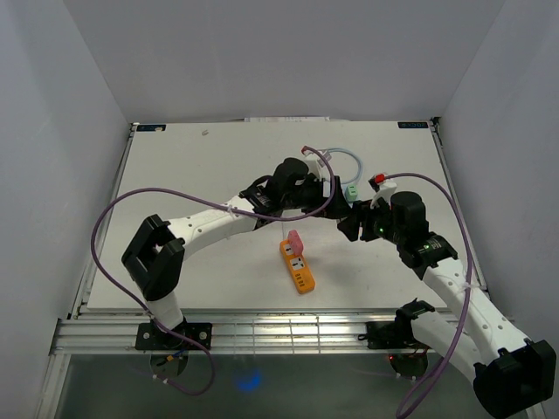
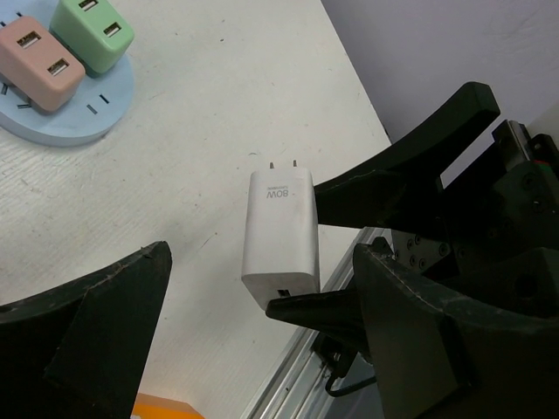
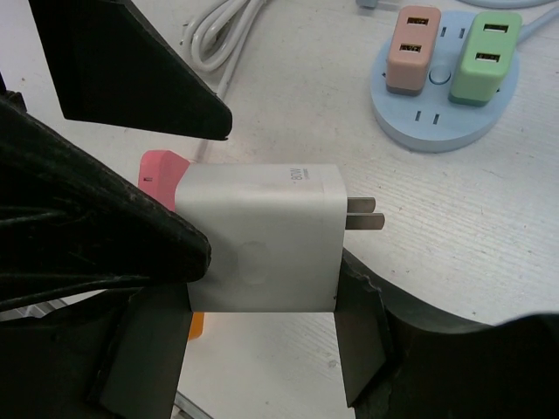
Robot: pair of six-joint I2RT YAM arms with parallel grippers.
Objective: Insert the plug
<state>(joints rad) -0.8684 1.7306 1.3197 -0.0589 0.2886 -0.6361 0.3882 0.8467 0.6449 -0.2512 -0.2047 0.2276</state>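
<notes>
Nearest the arm bases, you have a long orange plastic power strip (image 1: 299, 269) lying flat on the white, finely grained table (image 3: 454, 227). A rounded pink plug block (image 1: 294, 242) is seated at the strip's far end. Just beyond it, your right gripper (image 1: 351, 225) pinches the white, smooth, rectangular plastic charger (image 3: 262, 236) across its flat sides. The black matte fingers (image 3: 358, 336) press against the body. The charger's two flat metal prongs (image 3: 365, 215) are bare and sit in no socket, and grey lettering shows on one face. Your left gripper (image 1: 330, 190) stands spread wide, one wedge-shaped black finger (image 2: 96, 323) on either side of the charger and neither touching it. Farther out sits a round, pale-blue plastic socket hub (image 3: 437, 122) with slotted outlets around its rim. It carries a rounded pink USB adapter (image 3: 407, 48) and a rounded green USB adapter (image 3: 485, 52) side by side, each with two ports. A glossy white cable (image 3: 218, 35) lies looped on the table beyond the grippers.
</notes>
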